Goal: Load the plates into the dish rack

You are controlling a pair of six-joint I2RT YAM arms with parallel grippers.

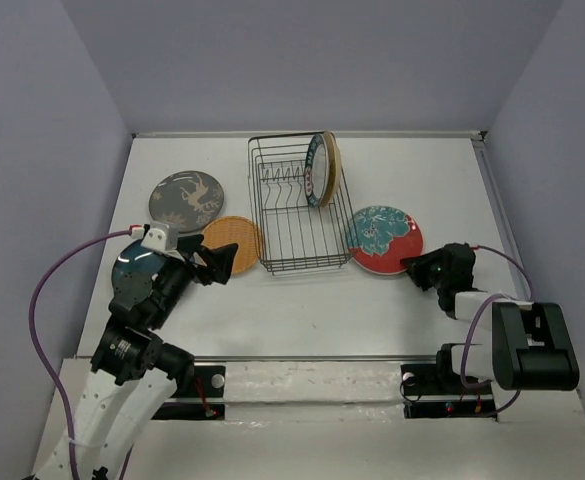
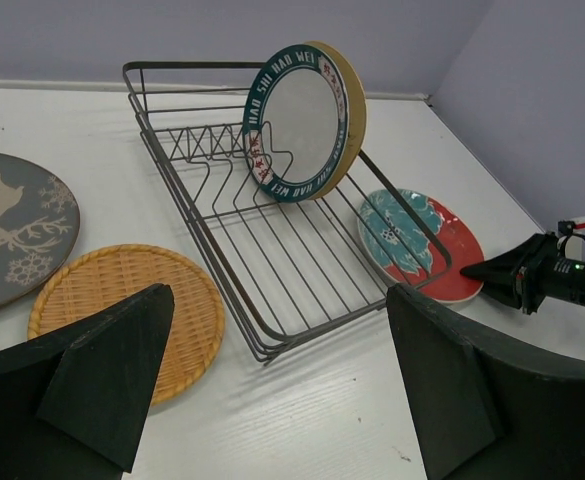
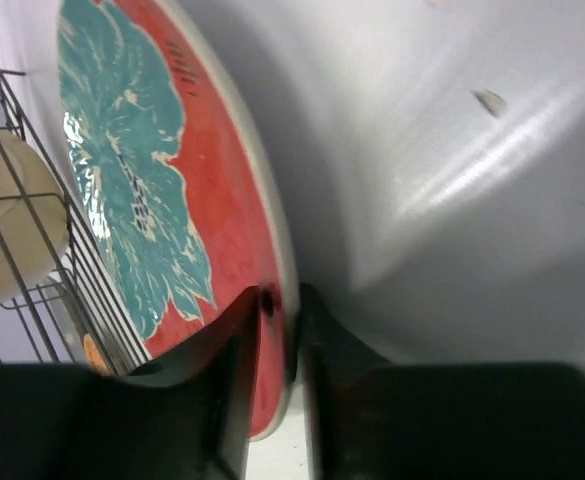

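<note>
Right hand point(image 3: 278, 305) apparently tight on rim of red floral plate point(image 3: 142, 200); left hand point(image 2: 277, 300) wide open.

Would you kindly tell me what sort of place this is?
Likely a robot lab test cell, not a kitchen: white table boxed in by plain walls, left arm and right arm bolted at its edge, a dish rack and plates laid out.

White plate point(image 2: 302, 120), teal rim: "SHI HAO WEI"; red characters below unreadable.
</note>
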